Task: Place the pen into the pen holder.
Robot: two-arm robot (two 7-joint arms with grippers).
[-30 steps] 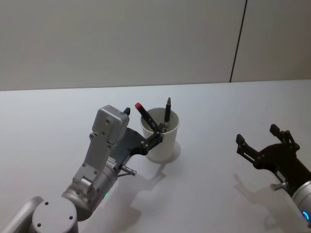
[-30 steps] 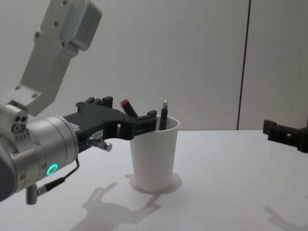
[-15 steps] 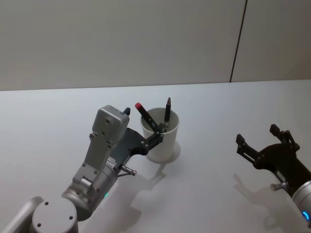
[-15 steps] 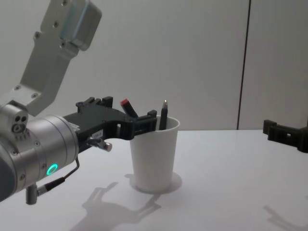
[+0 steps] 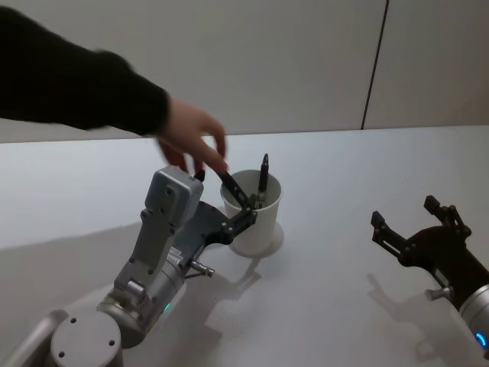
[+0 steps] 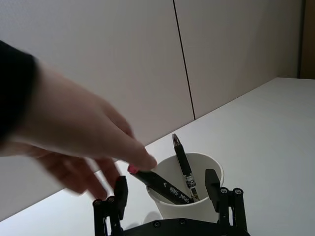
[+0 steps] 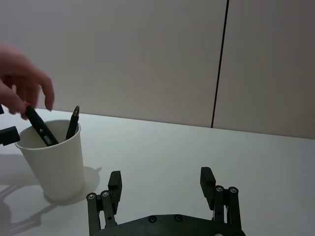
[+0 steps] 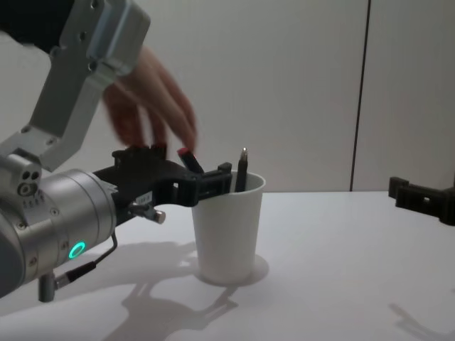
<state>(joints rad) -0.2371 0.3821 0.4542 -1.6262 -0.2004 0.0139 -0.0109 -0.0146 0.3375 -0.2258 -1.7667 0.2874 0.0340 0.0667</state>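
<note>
The pen leans inside the white pen holder beside a second pen, more upright, and a person's hand has its fingertips at the pen's red top end. The left gripper is beside the holder's rim with fingers spread (gripping nothing); the right gripper hangs, also spread, well off to the right.
</note>
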